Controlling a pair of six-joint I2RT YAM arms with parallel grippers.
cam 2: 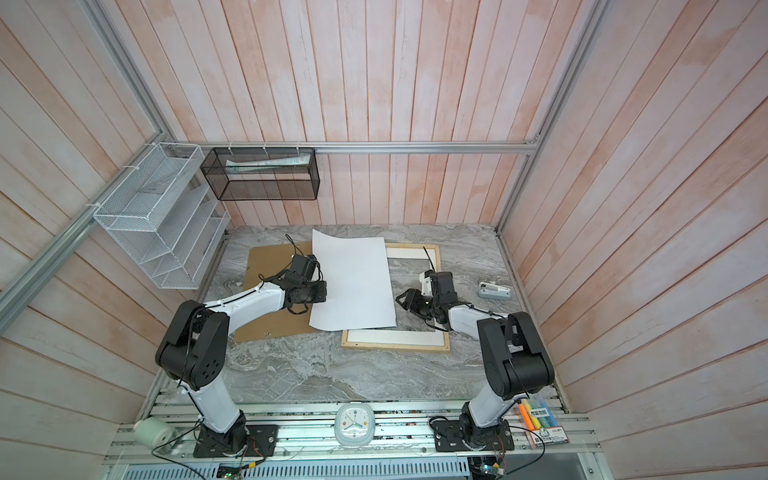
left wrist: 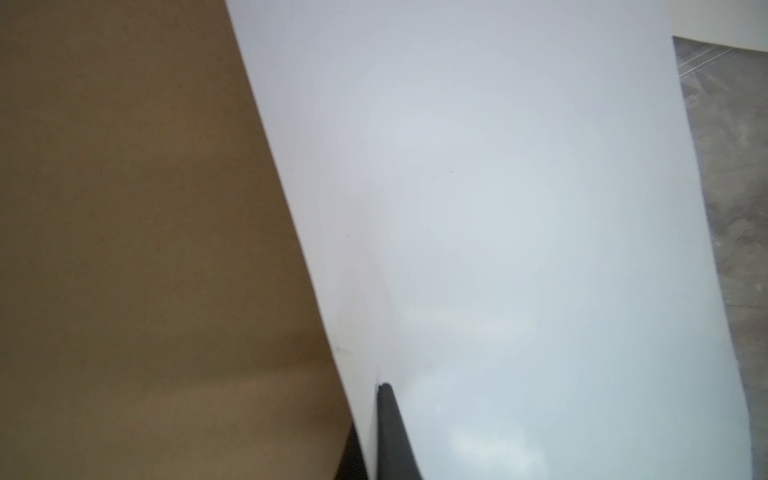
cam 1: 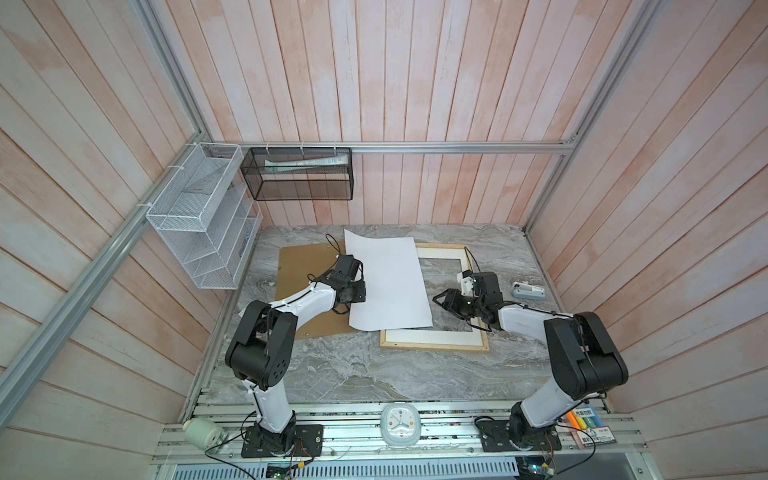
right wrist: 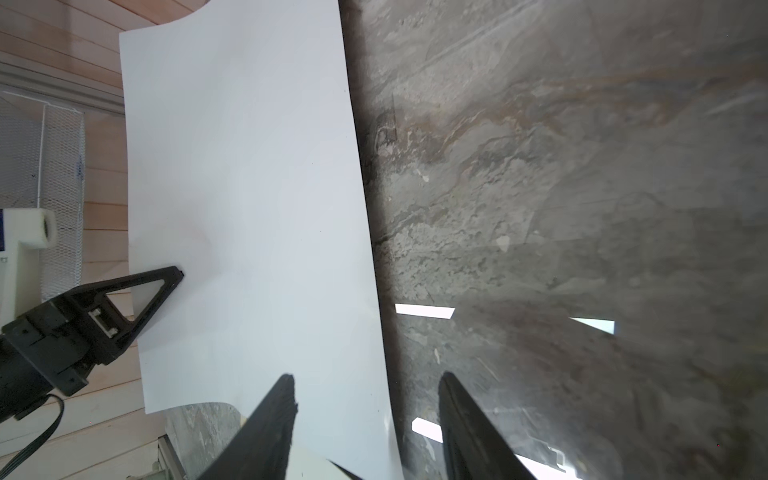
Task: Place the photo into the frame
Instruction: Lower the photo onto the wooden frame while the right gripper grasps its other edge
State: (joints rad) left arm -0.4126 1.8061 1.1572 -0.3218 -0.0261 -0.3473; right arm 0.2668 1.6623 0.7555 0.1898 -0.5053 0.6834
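Grey marble-patterned tabletop (cam 1: 353, 374). Lying flat on it: brown backing board (cam 1: 295, 262) at left, pale wooden frame (cam 1: 436, 347) holding white mat (cam 1: 432, 336) centre-right, small grey-white device (cam 1: 528, 291) near right edge.

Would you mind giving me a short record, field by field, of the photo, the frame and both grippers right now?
frame: flat on the table, white mat inside, photo not yet in it
photo: white side up, overlapping the frame's left part and the brown backing board
left gripper: jaws shut on the photo's left edge
right gripper: jaws open beside the photo's right edge, holding nothing
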